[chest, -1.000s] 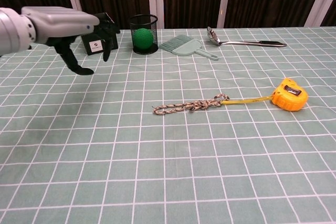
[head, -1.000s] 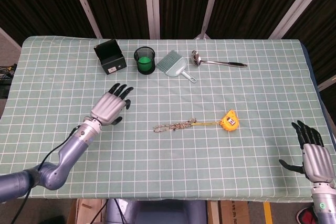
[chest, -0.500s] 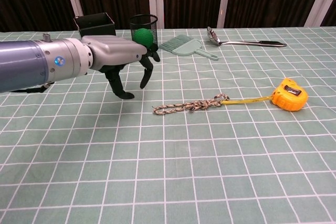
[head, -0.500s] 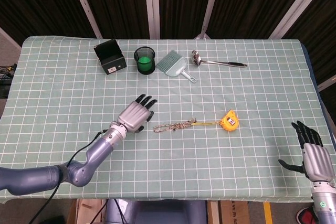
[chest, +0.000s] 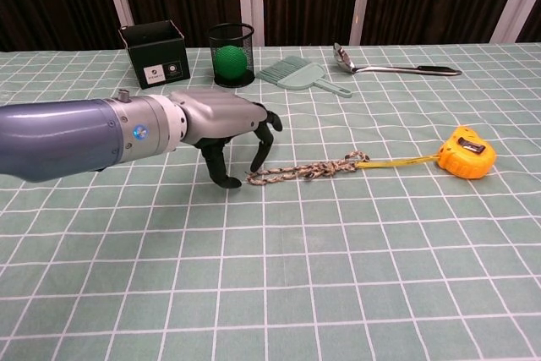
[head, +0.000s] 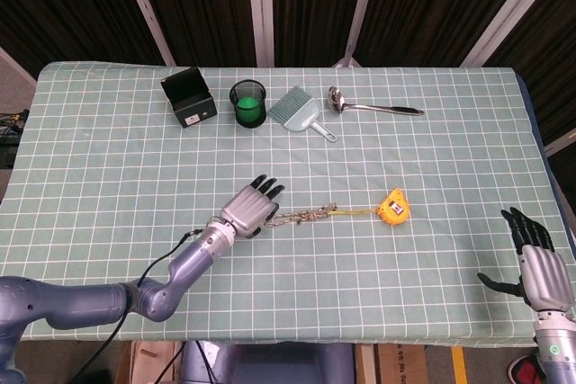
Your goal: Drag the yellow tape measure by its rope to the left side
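The yellow tape measure (head: 393, 206) (chest: 467, 152) lies on the checked cloth, right of centre. Its braided rope (head: 306, 216) (chest: 308, 169) runs leftward from it along the cloth. My left hand (head: 251, 209) (chest: 226, 124) hovers over the rope's left end, fingers spread and curved downward, fingertips just above or at the rope; it holds nothing. My right hand (head: 540, 267) rests at the table's near right corner, fingers apart and empty; the chest view does not show it.
Along the far edge stand a black box (head: 189, 98) (chest: 154, 54), a black mesh cup (head: 248, 102) (chest: 232, 54) with a green ball, a teal dustpan brush (head: 301, 112) (chest: 303, 74) and a metal ladle (head: 371, 106) (chest: 390, 64).
My left hand has swept right and toward the near side, from by the black box to the rope's left end. The tape measure, rope and right hand have stayed put.
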`<state>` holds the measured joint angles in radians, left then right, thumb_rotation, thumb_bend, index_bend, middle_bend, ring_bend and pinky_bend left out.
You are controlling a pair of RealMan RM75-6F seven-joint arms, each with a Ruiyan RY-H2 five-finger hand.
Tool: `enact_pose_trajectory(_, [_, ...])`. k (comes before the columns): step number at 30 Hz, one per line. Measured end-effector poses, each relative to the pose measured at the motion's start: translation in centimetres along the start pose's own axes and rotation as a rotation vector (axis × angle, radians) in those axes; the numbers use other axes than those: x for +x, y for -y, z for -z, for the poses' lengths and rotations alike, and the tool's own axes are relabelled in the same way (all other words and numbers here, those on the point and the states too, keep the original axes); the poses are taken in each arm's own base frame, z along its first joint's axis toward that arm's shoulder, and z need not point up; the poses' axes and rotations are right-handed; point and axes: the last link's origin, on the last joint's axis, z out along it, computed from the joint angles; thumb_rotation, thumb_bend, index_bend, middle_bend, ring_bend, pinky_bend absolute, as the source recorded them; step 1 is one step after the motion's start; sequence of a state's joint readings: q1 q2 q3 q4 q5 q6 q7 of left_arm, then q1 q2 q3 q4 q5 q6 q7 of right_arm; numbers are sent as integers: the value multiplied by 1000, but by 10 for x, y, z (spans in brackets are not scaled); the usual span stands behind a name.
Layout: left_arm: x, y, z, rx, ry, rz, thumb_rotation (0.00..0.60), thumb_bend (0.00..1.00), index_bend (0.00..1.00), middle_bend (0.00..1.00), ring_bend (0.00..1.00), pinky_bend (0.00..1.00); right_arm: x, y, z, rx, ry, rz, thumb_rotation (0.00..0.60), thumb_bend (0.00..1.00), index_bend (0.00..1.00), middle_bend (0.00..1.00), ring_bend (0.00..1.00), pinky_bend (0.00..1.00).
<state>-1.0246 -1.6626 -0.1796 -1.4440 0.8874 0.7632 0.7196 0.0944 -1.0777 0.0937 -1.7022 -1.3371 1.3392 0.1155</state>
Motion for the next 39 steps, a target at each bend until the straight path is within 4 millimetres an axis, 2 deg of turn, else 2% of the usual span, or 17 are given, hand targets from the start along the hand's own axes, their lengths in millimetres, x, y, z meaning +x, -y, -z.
enact_pose_trajectory(19, [-6, -7, -8, 4, 0, 16, 600, 470, 540, 85, 0, 0, 0, 0, 0, -3, 8, -21, 600, 122, 0, 0, 0, 0])
enact_pose_trajectory(39, [-8, -3, -9, 13, -12, 15, 600, 491, 590, 99, 0, 0, 1, 1, 0, 2, -3, -24, 600, 122, 0, 0, 0, 0])
